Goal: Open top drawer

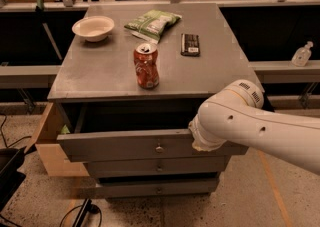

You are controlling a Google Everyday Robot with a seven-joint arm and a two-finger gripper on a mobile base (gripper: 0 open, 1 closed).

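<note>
- Broadly, most of the view was taken up by a grey cabinet (100,78) with a flat top, under which three grey drawers were stacked.
- A white robot arm (260,131) was seen reaching in from the right, its end set against the upper edge of the top drawer's front.
- The top drawer (125,146) was found partly out from under the cabinet top, its dark interior exposed behind the front, with a small round knob (159,148) at the middle.
- Two lower drawer fronts (155,166) were seen set further back beneath it.
- A light wooden panel (47,146) was seen just beside the cabinet on the left.
- A green snack bag (152,23) was laid at the back of the top; its print could not be read.
- A pale bowl (93,27) was placed near the back left corner.
- A dented red drink can (146,66) was stood upright near the middle; its label could not be made out.
- A dark wrapped bar (190,44) was laid to the can's right, lettering illegible.
- The gripper (196,133) was largely hidden at the drawer's upper edge, right of the knob; how wide it was set could not be told.
</note>
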